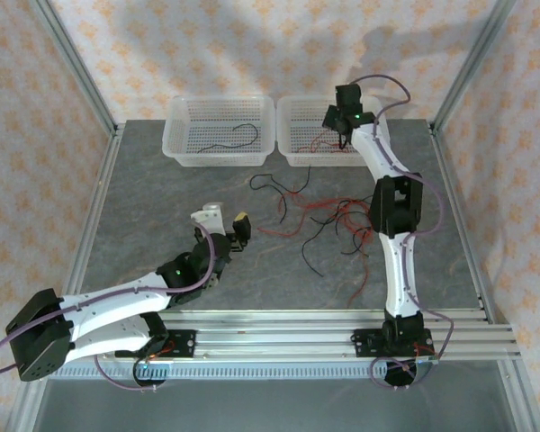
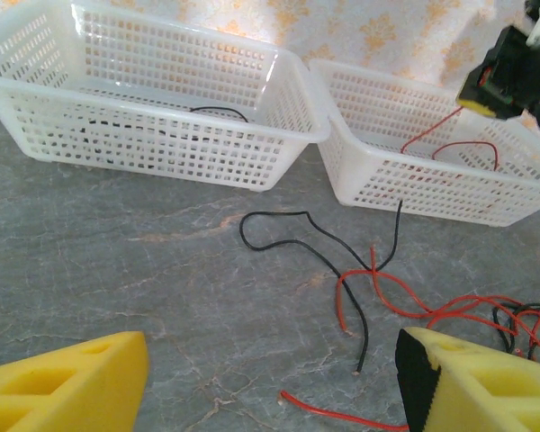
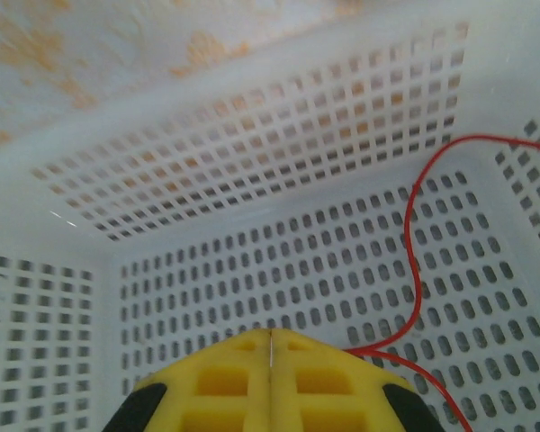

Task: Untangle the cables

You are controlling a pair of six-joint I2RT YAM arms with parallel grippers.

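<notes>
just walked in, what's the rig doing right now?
The right gripper is shut over the right basket, with a red cable that seems pinched at its fingertips and trails down into the basket. The left basket holds one black cable. The left gripper hovers open over the table, facing the tangle of red and black cables in the middle. Most of the sorting is not yet done.

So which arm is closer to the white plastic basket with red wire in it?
Right. The right tool is above the white plastic basket; the left tool hangs open above the grey table, well short of it.
</notes>
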